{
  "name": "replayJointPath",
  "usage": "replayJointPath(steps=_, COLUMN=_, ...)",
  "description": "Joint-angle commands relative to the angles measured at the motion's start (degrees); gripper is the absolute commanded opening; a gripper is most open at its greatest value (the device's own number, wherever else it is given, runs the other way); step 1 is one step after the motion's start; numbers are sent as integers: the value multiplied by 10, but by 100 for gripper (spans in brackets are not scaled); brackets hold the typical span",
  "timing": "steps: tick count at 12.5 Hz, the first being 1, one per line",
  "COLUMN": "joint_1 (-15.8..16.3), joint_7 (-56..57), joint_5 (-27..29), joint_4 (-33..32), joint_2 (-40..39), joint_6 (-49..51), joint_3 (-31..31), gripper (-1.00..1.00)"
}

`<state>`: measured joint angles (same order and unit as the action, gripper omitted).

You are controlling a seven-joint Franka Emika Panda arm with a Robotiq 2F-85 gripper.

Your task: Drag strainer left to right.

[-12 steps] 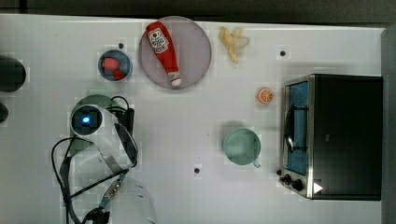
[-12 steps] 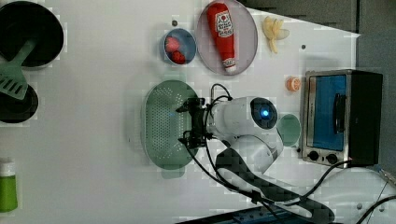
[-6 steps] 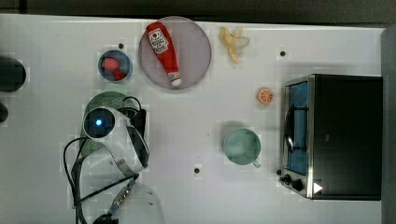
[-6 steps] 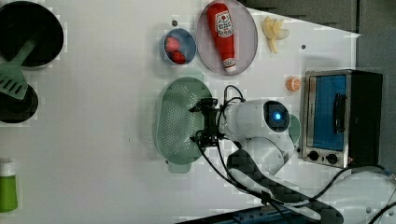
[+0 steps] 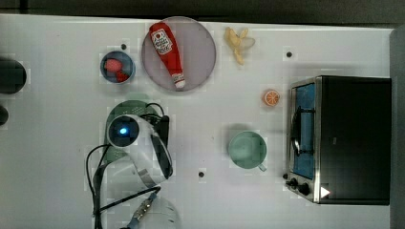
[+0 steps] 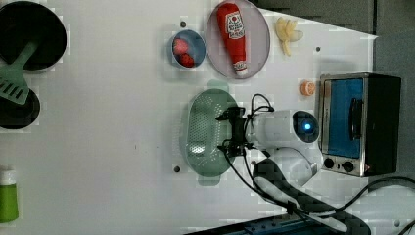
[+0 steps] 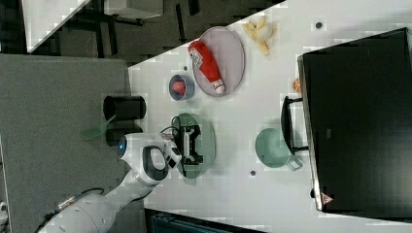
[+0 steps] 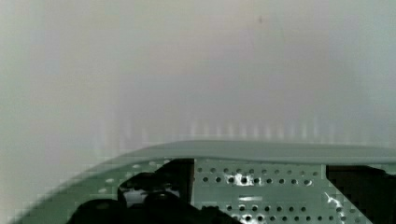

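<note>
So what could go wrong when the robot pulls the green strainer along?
1. The hand stands open inside the strainer, not clamped on it, so the strainer might slip off or tip.
2. The mug sits on the top view's right of the strainer; dragged too far, the strainer could bump it.
3. The cables by the hand might snag the strainer's rim.

The white table (image 5: 57, 143) carries the strainer (image 6: 205, 132), mug (image 5: 247, 150), plate (image 5: 200, 52), toaster oven (image 5: 344, 138) and banana (image 5: 238, 42).
</note>
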<state>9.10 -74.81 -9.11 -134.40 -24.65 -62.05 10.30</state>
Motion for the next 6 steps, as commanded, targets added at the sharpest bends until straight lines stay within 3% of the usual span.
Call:
replayJointPath(steps=1, joint_1=-32, joint_7=75, joint_5=4, joint_4=-6, joint_2=21, joint_6=9, joint_3=-33, gripper=100)
replayJointPath(steps=6, joint_1=-40, joint_7=166, joint_5=4, joint_4=-18, joint_2=28, joint_6=7, joint_3=-90, gripper=100)
